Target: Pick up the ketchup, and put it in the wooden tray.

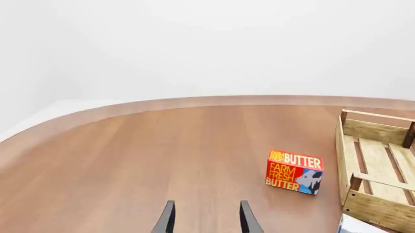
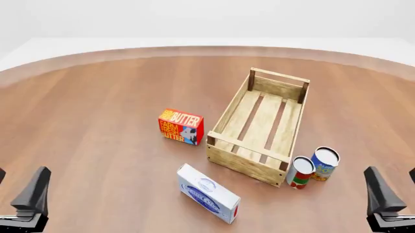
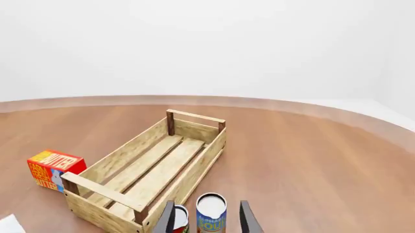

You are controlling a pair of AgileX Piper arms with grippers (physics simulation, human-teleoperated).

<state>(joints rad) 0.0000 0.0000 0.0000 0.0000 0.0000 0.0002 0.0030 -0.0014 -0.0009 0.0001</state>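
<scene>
The ketchup shows in none of the three views, so where it sits cannot be told. The wooden tray [image 2: 243, 167] lies on the brown desk [image 2: 97, 121] right of centre in the front view, its long axis running away from the arms and leaning a little to the right. It is light wood, with a slatted bottom, low sides and a raised bar at each end, and nothing lies in it.

A red-and-yellow butter box [image 2: 181, 126] stands to the tray's left, apart from it. A white-and-blue flat box [image 2: 207, 193] lies nearer the arms, just off the tray's near left corner. Two cans stand upright side by side at the tray's near right corner: a red-and-white can [image 2: 300, 172] and a blue can [image 2: 324, 163].

The left gripper [image 2: 18, 187] hangs at the near left edge with its jaws apart, holding nothing. The right gripper [image 2: 395, 187] is at the near right edge, its jaws likewise apart and empty. In the right wrist view the two cans sit between its fingers [image 3: 248, 218].
</scene>
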